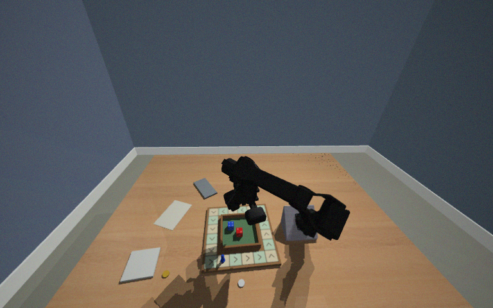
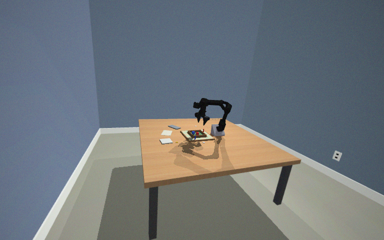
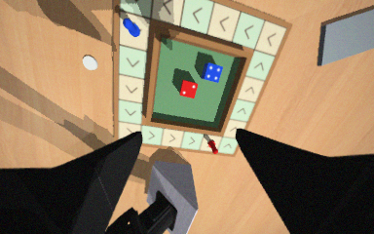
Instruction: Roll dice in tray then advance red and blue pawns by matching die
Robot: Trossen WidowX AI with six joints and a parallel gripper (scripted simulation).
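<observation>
My gripper (image 1: 244,210) (image 2: 201,122) (image 3: 189,134) is open and empty, high above the board (image 1: 248,258) (image 3: 131,63). The red die (image 1: 239,231) (image 2: 197,133) (image 3: 189,90) and blue die (image 1: 230,225) (image 3: 213,72) lie apart in the tray (image 1: 241,248) (image 3: 185,128); red shows two pips on top, blue four. The blue pawn (image 1: 222,258) (image 2: 195,137) (image 3: 131,28) stands on the square beside the near-left corner in the top view. The red pawn (image 2: 203,130) (image 3: 212,145) stands beside the corner at the wrist view's lower right; the arm hides it in the top view.
The robot base (image 1: 289,228) (image 3: 175,182) stands beside the board. A grey slab (image 1: 205,188) (image 3: 357,36), a cream sheet (image 1: 172,214), a pale pad (image 1: 140,264) and a yellow disc (image 1: 165,274) lie left of it. A white disc (image 1: 241,283) (image 3: 91,62) lies in front.
</observation>
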